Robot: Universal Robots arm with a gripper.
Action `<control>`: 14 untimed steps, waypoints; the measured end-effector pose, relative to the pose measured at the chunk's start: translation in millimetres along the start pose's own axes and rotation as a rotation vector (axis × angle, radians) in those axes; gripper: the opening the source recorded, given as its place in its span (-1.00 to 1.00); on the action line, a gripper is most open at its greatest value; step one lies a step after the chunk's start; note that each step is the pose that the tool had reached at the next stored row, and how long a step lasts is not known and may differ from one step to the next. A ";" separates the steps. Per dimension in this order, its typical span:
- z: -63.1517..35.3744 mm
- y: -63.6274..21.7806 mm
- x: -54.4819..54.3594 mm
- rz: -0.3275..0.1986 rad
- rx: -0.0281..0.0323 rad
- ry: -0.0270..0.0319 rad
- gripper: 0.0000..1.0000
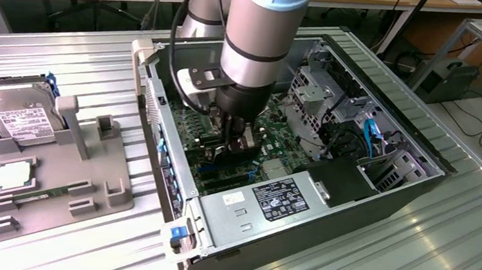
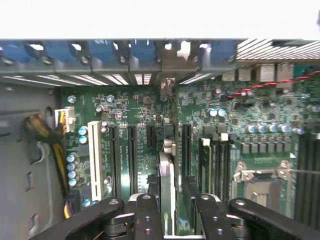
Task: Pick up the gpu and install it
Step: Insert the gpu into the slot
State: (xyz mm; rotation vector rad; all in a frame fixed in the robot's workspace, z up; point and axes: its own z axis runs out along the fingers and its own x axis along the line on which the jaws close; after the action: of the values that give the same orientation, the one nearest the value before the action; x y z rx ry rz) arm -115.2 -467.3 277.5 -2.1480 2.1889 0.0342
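Note:
My gripper [image 1: 237,144] is down inside the open computer case [image 1: 409,187], just above the green motherboard [image 1: 280,128]. It is part open around the gpu [image 2: 167,185], a thin dark card that appears edge-on between the two black fingers [image 2: 148,215] in the wrist view. The card stands upright over the expansion slots, between a short black slot [image 2: 150,136] and a longer one [image 2: 186,150]. Its pale bracket end [image 2: 168,86] points at the rear slot openings of the case. In the exterior view the gpu [image 1: 244,156] is a dark strip under the fingers.
A silver hard drive [image 1: 18,114], a CPU [image 1: 16,175] and a green memory stick [image 1: 47,194] rest on the grey fixture [image 1: 101,163] at the exterior view's left. The power supply [image 1: 279,199], drive cage [image 1: 313,92] and yellow cables [image 2: 47,135] crowd the case interior.

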 end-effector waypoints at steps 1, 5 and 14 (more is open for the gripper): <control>-4.1 -0.1 -0.3 0.000 0.0000 -0.0001 -0.33; -16.5 -0.6 -1.4 0.000 -0.0001 0.0005 -0.50; -17.9 -0.6 -1.6 0.000 0.0000 0.0007 -0.79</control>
State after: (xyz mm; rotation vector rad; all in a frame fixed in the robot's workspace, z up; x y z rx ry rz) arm -115.3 -467.0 295.5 -2.1483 2.1893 0.0335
